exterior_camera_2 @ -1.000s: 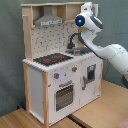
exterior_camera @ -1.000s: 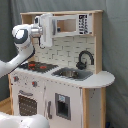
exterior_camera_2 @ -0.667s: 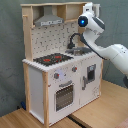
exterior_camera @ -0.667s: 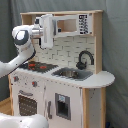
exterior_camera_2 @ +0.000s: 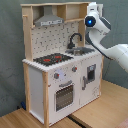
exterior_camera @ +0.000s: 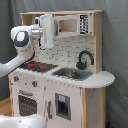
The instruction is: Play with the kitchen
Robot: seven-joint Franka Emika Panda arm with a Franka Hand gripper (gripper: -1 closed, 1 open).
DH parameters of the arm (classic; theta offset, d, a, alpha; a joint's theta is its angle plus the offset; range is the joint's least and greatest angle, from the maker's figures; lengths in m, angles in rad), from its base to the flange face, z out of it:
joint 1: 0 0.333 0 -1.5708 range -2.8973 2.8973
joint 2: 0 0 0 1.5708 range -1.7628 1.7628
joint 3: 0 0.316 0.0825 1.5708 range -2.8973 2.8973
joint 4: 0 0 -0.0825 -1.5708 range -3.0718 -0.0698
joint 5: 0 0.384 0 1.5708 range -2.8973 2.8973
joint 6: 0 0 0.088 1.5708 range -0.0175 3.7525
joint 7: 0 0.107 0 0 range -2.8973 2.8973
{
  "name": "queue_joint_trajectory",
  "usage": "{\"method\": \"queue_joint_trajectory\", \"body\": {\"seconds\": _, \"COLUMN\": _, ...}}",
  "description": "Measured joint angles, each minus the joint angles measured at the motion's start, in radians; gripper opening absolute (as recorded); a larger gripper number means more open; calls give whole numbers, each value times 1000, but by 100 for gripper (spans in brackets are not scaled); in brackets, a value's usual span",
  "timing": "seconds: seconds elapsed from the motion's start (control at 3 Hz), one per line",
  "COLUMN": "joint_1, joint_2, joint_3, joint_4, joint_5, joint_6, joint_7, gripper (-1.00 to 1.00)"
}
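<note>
The kitchen [exterior_camera: 75, 95] is a tall toy of pale wood and white panels, seen in both exterior views. It has a black-red hob [exterior_camera: 37, 65], a sink [exterior_camera: 70, 74], a black faucet [exterior_camera: 85, 58], a microwave [exterior_camera: 70, 25] and an oven door [exterior_camera: 26, 103]. My gripper [exterior_camera: 47, 41] hangs at the end of the white arm. It is in front of the upper shelf, high above the hob and left of the microwave. In the second exterior view the kitchen [exterior_camera_2: 40, 80] shows its grey hood [exterior_camera_2: 50, 21]. There the arm's wrist [exterior_camera_2: 92, 15] reaches in from the second exterior view's right, above the faucet [exterior_camera_2: 75, 39].
A grey curtain hangs behind the kitchen. It stands on a wooden floor [exterior_camera_2: 95, 112]. The arm's base link [exterior_camera: 17, 122] fills the first exterior view's lower left corner. The rounded counter end [exterior_camera: 102, 79] juts out beside the sink.
The arm's wrist has moved slightly near the top shelf. The microwave door has swung further open.
</note>
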Motion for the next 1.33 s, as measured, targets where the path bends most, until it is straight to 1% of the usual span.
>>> {"method": "queue_joint_trajectory", "body": {"seconds": 0.33, "joint_1": 44, "joint_2": 0, "joint_3": -12, "joint_4": -71, "joint_5": 0, "joint_6": 67, "joint_7": -17, "gripper": -100}}
{"method": "queue_joint_trajectory", "body": {"seconds": 0.67, "joint_1": 66, "joint_2": 2, "joint_3": 2, "joint_4": -102, "joint_5": 17, "joint_6": 158, "joint_7": -35, "gripper": -100}}
{"method": "queue_joint_trajectory", "body": {"seconds": 1.0, "joint_1": 67, "joint_2": 32, "joint_3": 38, "joint_4": -45, "joint_5": 71, "joint_6": 206, "joint_7": -53, "gripper": -100}}
{"method": "queue_joint_trajectory", "body": {"seconds": 1.33, "joint_1": 67, "joint_2": 41, "joint_3": 38, "joint_4": -29, "joint_5": 74, "joint_6": 206, "joint_7": -53, "gripper": -100}}
